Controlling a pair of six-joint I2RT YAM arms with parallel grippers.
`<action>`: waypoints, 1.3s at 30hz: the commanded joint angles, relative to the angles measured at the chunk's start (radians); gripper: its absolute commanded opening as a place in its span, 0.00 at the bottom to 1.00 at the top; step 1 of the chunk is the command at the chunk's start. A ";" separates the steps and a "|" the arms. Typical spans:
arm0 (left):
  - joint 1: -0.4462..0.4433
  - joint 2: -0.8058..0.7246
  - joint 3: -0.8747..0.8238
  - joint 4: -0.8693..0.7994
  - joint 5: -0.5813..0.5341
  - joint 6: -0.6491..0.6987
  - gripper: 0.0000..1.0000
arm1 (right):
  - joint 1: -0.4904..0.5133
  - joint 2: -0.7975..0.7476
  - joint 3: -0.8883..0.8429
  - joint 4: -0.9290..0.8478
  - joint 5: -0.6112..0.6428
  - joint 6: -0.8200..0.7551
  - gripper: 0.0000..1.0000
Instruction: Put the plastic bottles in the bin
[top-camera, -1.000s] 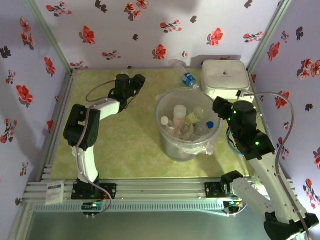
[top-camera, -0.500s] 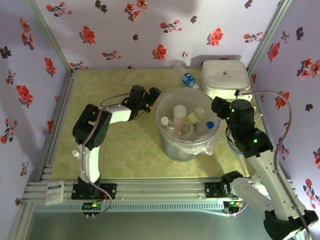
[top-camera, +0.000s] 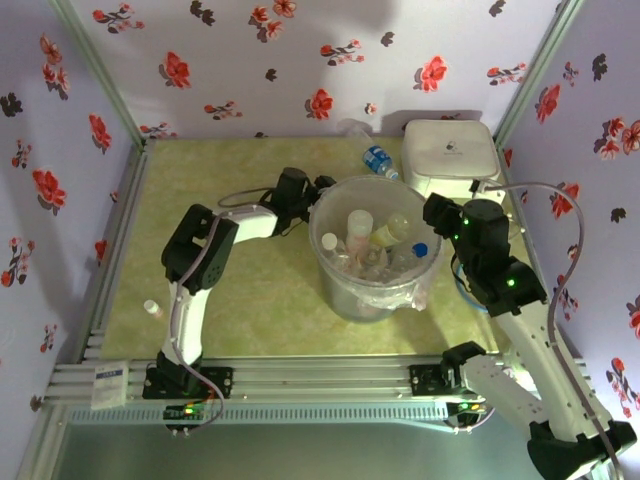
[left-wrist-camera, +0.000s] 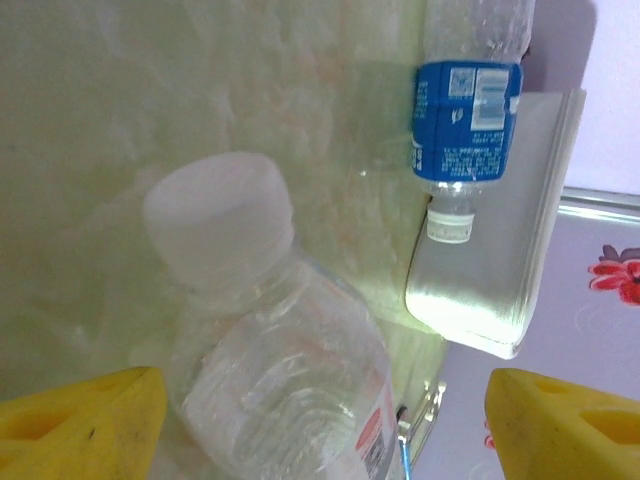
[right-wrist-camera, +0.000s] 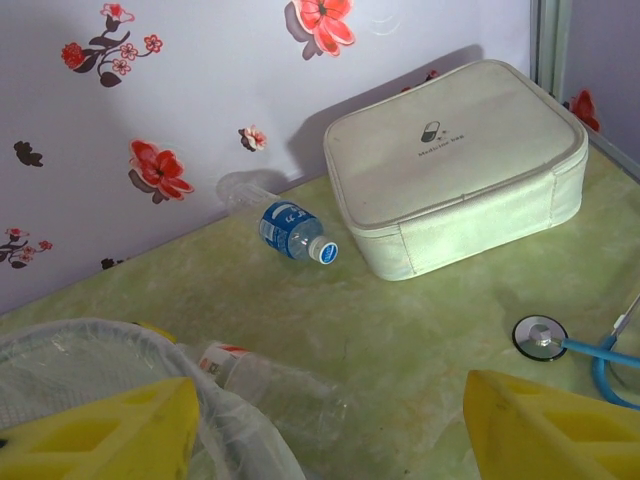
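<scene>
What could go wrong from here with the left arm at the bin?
1. The red-label bottle sits loose between the open left fingers. The right wrist view suggests it is outside the bin rim, so it may stay on the table.
2. The blue-label bottle lies beside the white case: tight approach, possible collision.

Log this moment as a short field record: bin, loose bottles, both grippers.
bin: grey bucket, bag-lined, several bottles inside
left gripper: open, at the bin's far-left rim
right gripper: open, empty, right of the bin
white-capped bottle: between the left gripper's open jaws, ungripped
blue-label bottle: lying on the table beside the white medicine case
stethoscope: on the table near that case
</scene>
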 joint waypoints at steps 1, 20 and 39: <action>-0.016 0.050 0.039 -0.039 0.029 -0.024 0.83 | -0.007 -0.022 -0.012 0.021 0.018 0.014 0.71; 0.051 0.063 0.086 0.019 0.018 0.013 0.40 | -0.007 -0.044 -0.007 0.009 0.070 0.004 0.71; 0.315 -0.451 -0.051 -0.198 0.025 0.508 0.43 | -0.006 0.163 0.182 0.069 -0.135 -0.105 0.71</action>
